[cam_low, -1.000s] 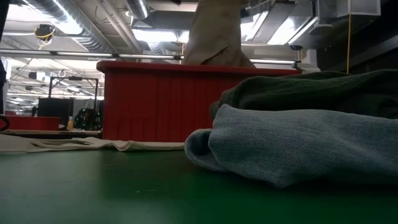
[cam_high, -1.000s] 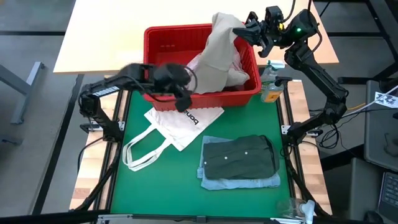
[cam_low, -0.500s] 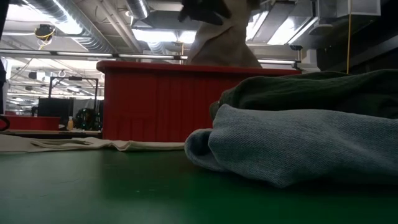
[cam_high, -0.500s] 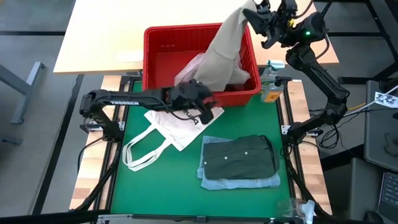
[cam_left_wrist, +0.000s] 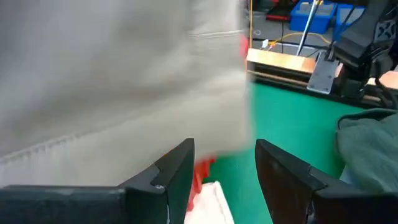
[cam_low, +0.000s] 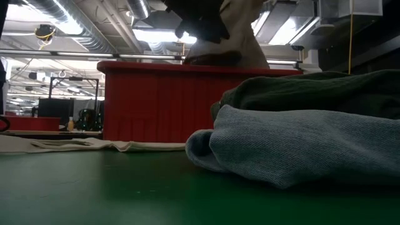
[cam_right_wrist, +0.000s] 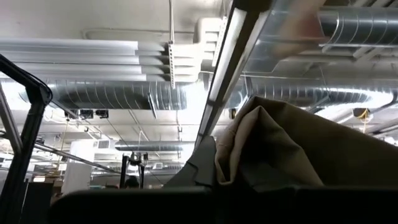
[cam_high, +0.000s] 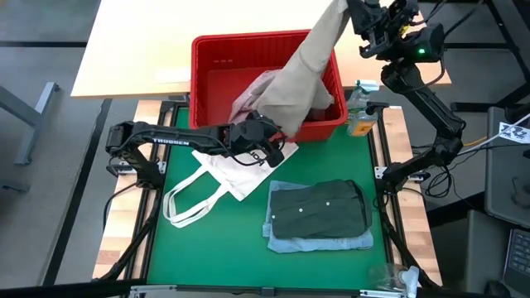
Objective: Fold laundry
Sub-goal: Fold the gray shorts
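Observation:
A beige-khaki garment [cam_high: 302, 70] stretches from inside the red basket [cam_high: 203, 66] up to my right gripper [cam_high: 354, 12], which is shut on its top end high over the basket's far right corner. My left gripper [cam_high: 280, 151] is open at the basket's near wall, its fingers [cam_left_wrist: 180, 171] just before the garment's lower part [cam_left_wrist: 118, 81]. In the low view that gripper [cam_low: 200, 22] shows dark beside the beige cloth [cam_low: 244, 37]. A mottled pink garment [cam_high: 247, 93] lies in the basket. A dark grey-green garment [cam_high: 319, 207] lies folded on a light blue one [cam_high: 319, 242]. My right gripper pinches the beige garment's bunched top end [cam_right_wrist: 267, 149], several folds of cloth together. The gripper is tipped upward. The garment hangs from it in a slanting, fairly taut band, its lower part in the basket. My left gripper: I cannot tell whether its fingers touch the cloth.
A white tote bag [cam_high: 236, 170] with loop handles [cam_high: 186, 203] lies flat on the green mat [cam_high: 207, 248] under my left arm. Bottles [cam_high: 360, 112] stand at the basket's right. The mat's near left part is bare.
My left gripper has come down from over the basket's left part, toward the table's right and near edges, tipping to nearly level at the beige garment's lower part. My right gripper has risen and tipped upward, drawing the garment higher and tauter; its lower end stays in the basket.

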### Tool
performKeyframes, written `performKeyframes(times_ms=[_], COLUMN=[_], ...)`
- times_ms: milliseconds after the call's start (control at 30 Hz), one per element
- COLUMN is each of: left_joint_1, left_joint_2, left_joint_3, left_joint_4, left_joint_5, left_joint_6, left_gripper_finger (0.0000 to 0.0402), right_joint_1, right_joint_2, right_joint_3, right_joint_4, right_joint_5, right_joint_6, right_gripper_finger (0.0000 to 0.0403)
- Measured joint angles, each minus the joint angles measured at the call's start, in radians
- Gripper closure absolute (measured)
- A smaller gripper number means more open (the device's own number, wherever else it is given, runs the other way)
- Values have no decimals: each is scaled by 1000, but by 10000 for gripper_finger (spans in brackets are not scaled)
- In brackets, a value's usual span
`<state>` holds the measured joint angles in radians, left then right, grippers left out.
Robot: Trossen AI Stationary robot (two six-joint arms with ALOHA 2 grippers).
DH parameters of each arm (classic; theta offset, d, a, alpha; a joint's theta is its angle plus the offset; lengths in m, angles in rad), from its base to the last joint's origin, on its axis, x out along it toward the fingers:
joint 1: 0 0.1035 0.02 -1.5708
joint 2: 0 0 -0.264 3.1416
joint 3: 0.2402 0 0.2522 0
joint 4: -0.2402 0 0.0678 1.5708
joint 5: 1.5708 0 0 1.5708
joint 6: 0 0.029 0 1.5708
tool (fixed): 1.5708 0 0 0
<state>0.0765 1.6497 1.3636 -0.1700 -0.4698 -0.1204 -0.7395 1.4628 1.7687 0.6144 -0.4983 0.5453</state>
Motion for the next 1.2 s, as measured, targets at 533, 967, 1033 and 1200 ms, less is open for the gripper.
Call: performKeyframes(times_ms=[533,967,1033,1200], left_joint_1=[-108,-170,-166,-136], left_joint_2=[0,65,92,146], left_joint_3=[0,1,0,1], left_joint_4=[38,292,330,421], left_joint_5=[3,-7,-17,-20], left_joint_6=[-1,0,1,1], left_gripper_finger=[237,237,237,237], right_joint_1=[0,0,0,0], right_joint_2=[0,0,0,0], right_joint_3=[0,0,0,0], right_joint_4=[13,13,13,13], right_joint_5=[19,20,21,20], right_joint_6=[0,0,0,0], right_gripper_finger=[388,388,388,388])
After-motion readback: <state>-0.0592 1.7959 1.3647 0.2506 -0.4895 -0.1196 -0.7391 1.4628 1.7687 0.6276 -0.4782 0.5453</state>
